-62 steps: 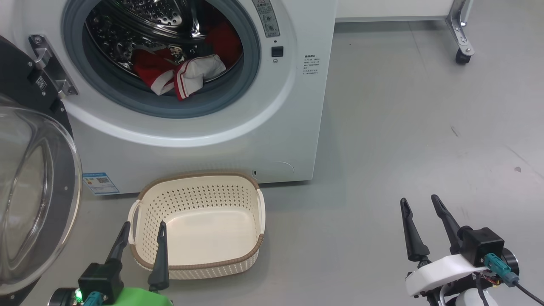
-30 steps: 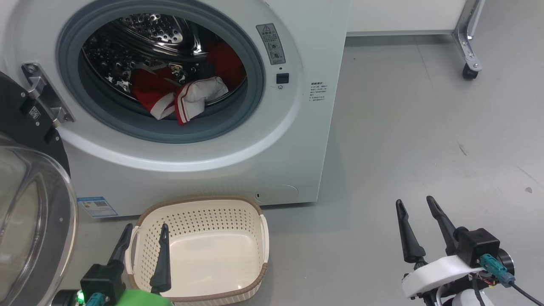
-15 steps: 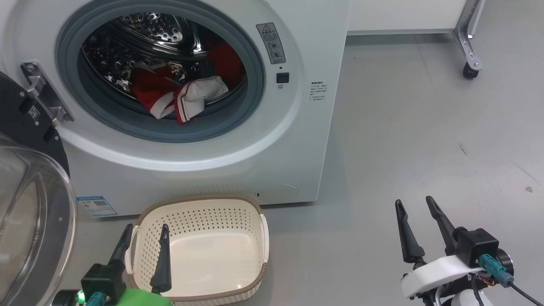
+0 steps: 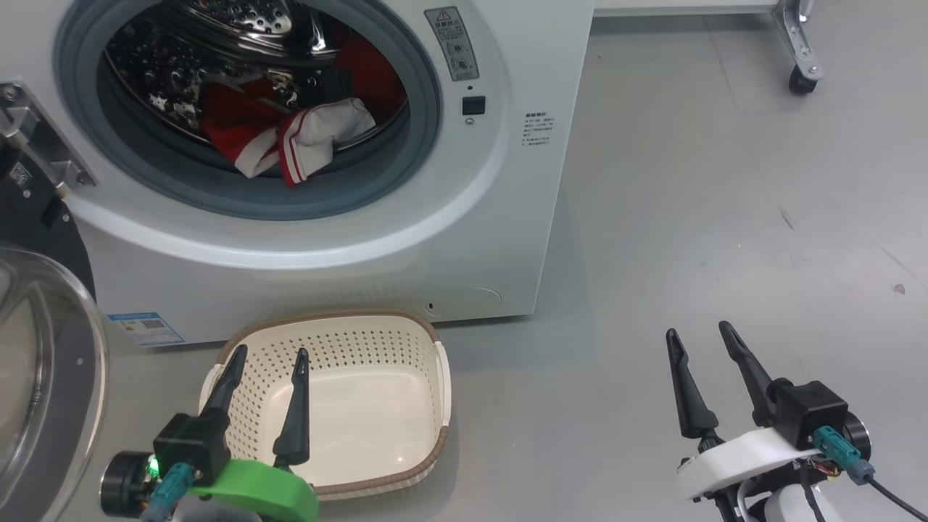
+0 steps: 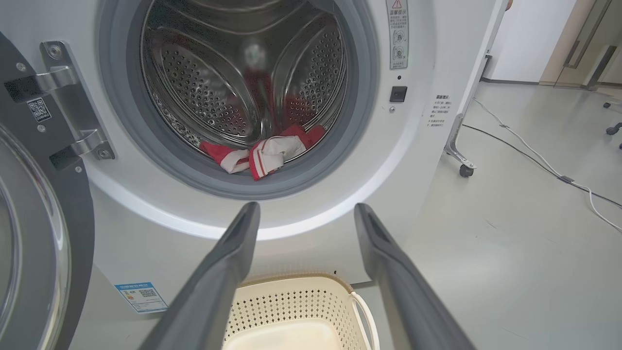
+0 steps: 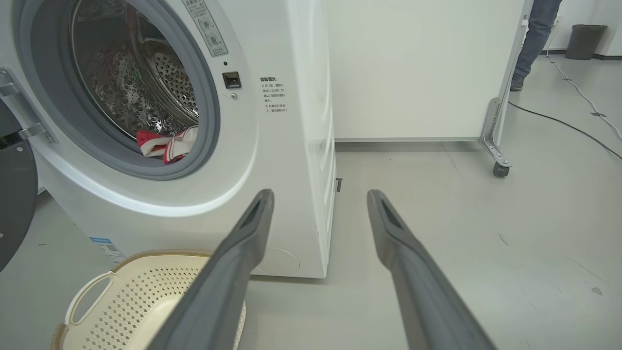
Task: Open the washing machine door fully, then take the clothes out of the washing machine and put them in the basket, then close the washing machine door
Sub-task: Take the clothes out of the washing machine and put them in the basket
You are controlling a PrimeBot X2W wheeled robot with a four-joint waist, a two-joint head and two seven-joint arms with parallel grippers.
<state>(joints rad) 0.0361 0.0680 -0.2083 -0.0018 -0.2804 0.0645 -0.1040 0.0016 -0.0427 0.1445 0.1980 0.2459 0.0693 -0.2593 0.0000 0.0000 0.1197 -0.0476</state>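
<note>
**Head view.** The washing machine door (image 4: 36, 377) stands swung open on its left-hand hinge, glass bowl bulging toward the robot. The clothes (image 4: 290, 134) lie low at the drum's front inside the washing machine (image 4: 500, 181), a white striped fold pointing at the grey ring. The basket (image 4: 362, 341) sits on the floor (image 4: 689, 181) just before the machine, mouth upward, long axis along the machine's front. The left gripper (image 4: 270, 351) hovers over the basket's near left part, and the right gripper (image 4: 697, 328) over bare floor well to the right. Both point toward the machine, jaws parted, holding nothing.
</note>
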